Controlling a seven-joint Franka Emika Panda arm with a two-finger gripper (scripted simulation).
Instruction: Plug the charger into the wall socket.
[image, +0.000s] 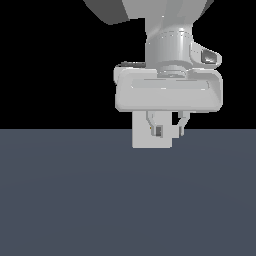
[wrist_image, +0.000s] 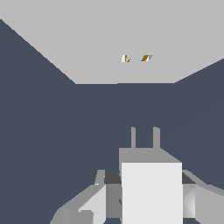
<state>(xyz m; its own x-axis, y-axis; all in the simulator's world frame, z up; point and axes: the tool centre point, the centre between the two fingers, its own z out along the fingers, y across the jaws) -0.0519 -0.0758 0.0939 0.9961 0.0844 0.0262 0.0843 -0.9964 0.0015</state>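
gripper (image: 169, 129): seen from the exterior view hanging low over the dark floor (image: 75, 200); fingers pointed down, wide hand body above them.
jaws: clamped on the charger; in the wrist view a finger is pressed against each side of the block.
charger (wrist_image: 151, 192): held between the fingers, light-grey block, two prongs (wrist_image: 144, 138) sticking out of its front end; in the exterior view it cannot be told apart from the pale shapes behind the fingers.
wall socket (wrist_image: 87, 48): upright light-grey plate ahead of the charger, two small yellowish holes (wrist_image: 136, 58) at its centre; in the exterior view it is partly hidden behind the gripper, low edge at floor level.
key relation: prongs are pointed at the plate, long axis of the block is lined up toward it; a strip of dark floor is still visible between prong tips and plate, so not touching yet. The prong pair looks set slightly off to one side of the hole pair.
stage (judged): charger grasped and carried, insertion not yet done.
next move needs: small sideways correction, then a straight push along the prong axis.
risk: prongs striking the plate face beside the holes.
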